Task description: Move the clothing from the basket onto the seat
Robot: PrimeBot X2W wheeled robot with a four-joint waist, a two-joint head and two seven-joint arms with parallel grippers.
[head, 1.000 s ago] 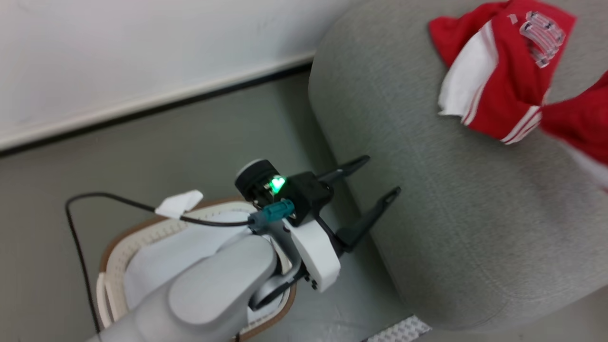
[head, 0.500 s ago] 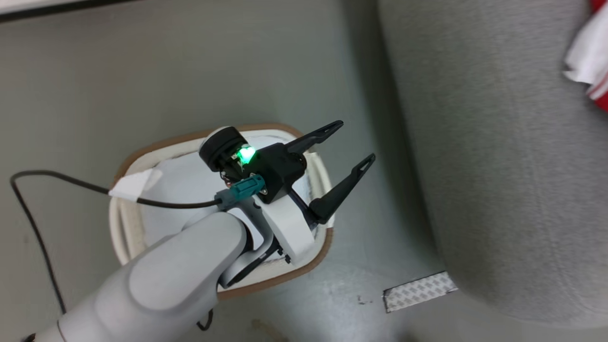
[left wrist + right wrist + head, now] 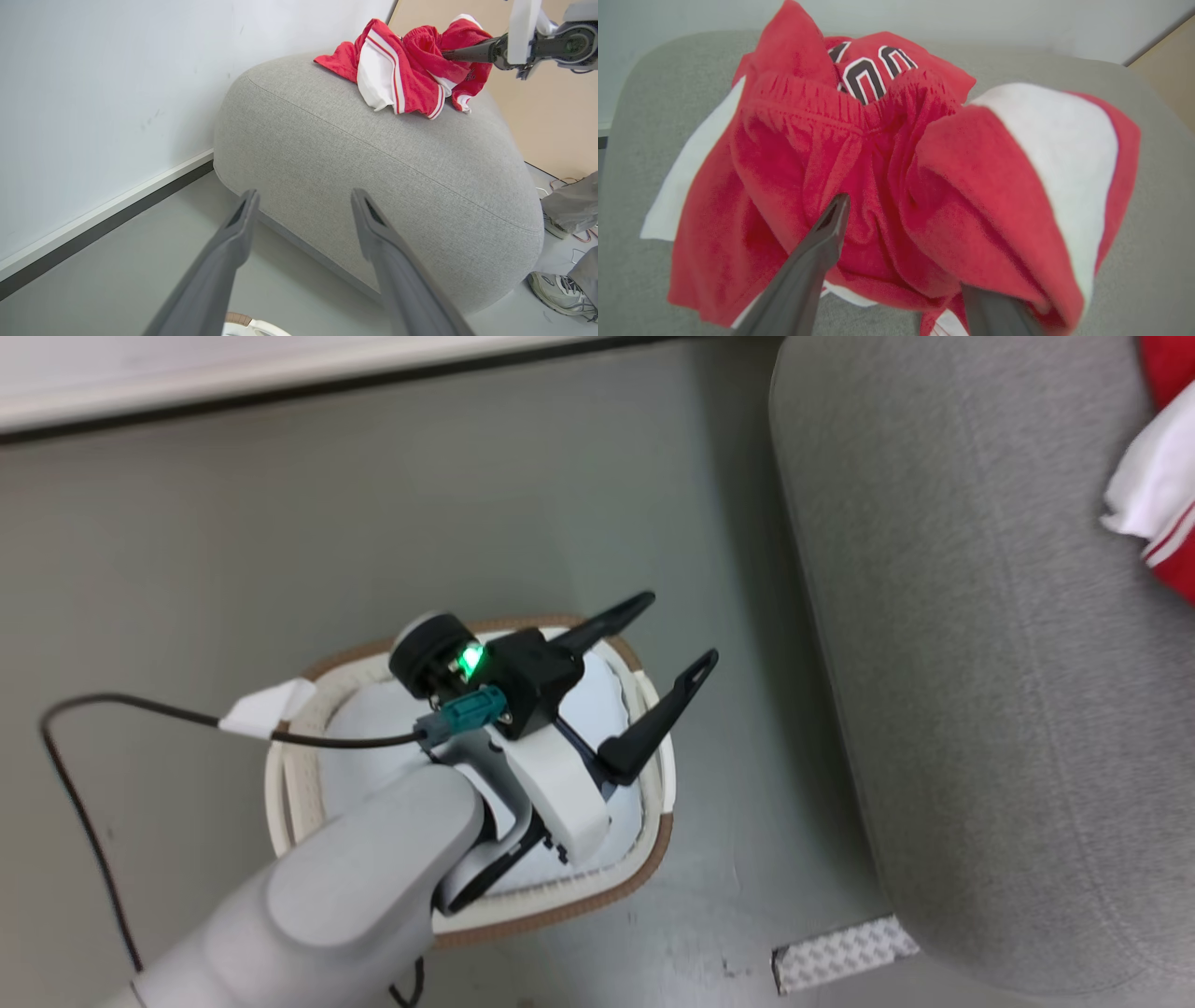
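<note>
The clothing, red with white panels and stripes, lies bunched on top of the grey seat. My right gripper is open low over that pile, with red fabric draped between and over its fingers. It reaches in from the right in the left wrist view. My left gripper hangs open and empty above the cream basket, which has a tan rim and stands on the floor left of the seat. An edge of the clothing peeks in at the upper right.
A pale flat pad lines the basket. A black cable trails from my left wrist. A patterned tape patch is on the floor by the seat's base. A white wall with dark baseboard runs behind. A person's shoes stand beside the seat.
The head camera has swung from the seat toward the basket and floor. My left gripper, still open, has come from beside the seat's edge to above the basket.
</note>
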